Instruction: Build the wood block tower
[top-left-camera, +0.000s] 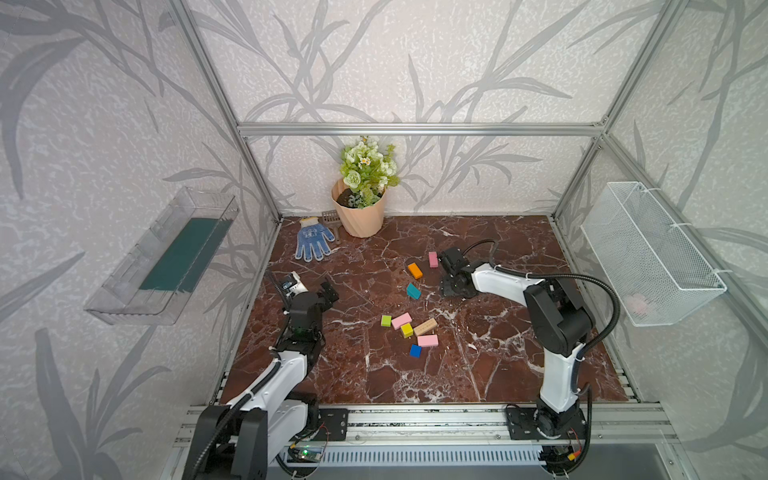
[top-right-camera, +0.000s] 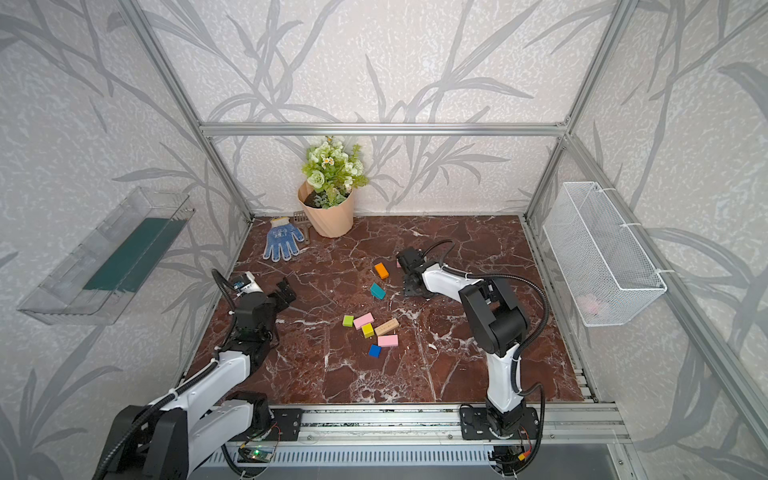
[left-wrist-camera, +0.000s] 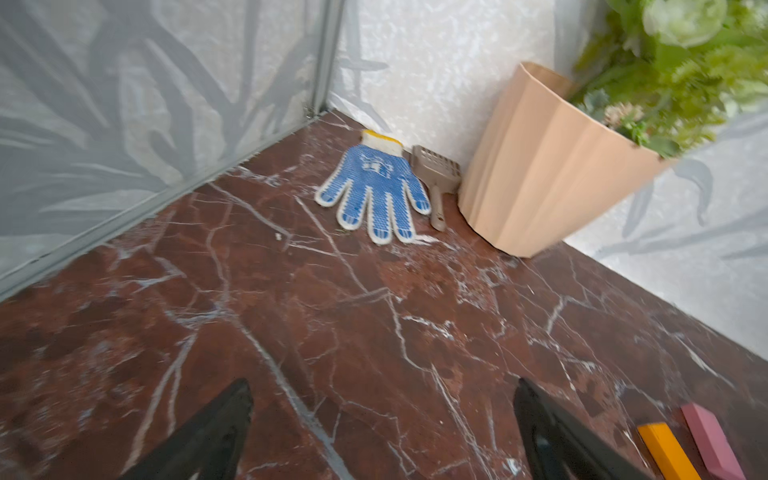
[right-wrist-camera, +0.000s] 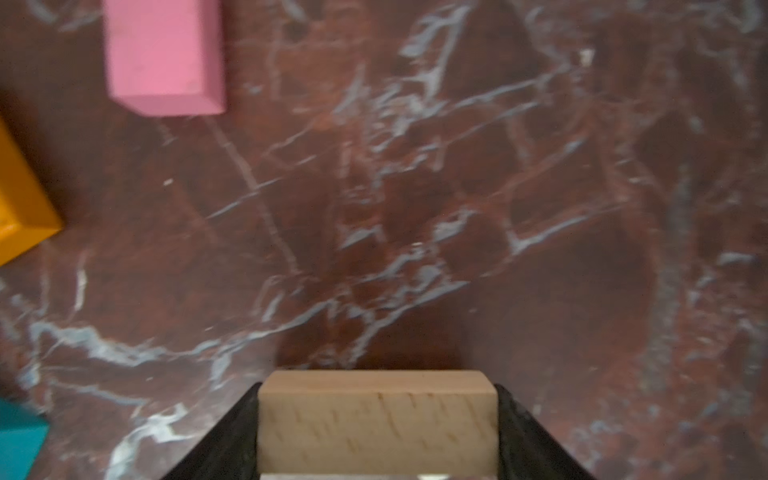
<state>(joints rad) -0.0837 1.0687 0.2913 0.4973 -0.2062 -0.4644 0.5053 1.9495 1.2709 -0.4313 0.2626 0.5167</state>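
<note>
The right tool (right-wrist-camera: 377, 388) is closed on a plain wood block (right-wrist-camera: 376, 428), apparently just off the tabletop (right-wrist-camera: 457, 208), near a pink block (right-wrist-camera: 164, 54); the left tool (left-wrist-camera: 382, 386) gapes empty. If the grip sits off-centre, the block could pivot or slip when lifted; no tower stands yet.

**Front clear, middle cluttered**

We see bare table (top-left-camera: 478, 374) across the front strip and the right back: free passage there. Mid-table, a loose cluster of blocks (top-left-camera: 407, 330) bars the way; behind it the teal block (top-left-camera: 413, 291), orange block (top-left-camera: 414, 270) and pink block (top-left-camera: 433, 259) lie close together, gaps narrow. The right gripper (right-wrist-camera: 376, 399), clamped on a plain-wood bar (right-wrist-camera: 376, 428), crowds the pink one. The flower pot (top-left-camera: 360, 216), glove (top-left-camera: 312, 241) and scoop (top-left-camera: 330, 220) fill the back-left corner.
</note>
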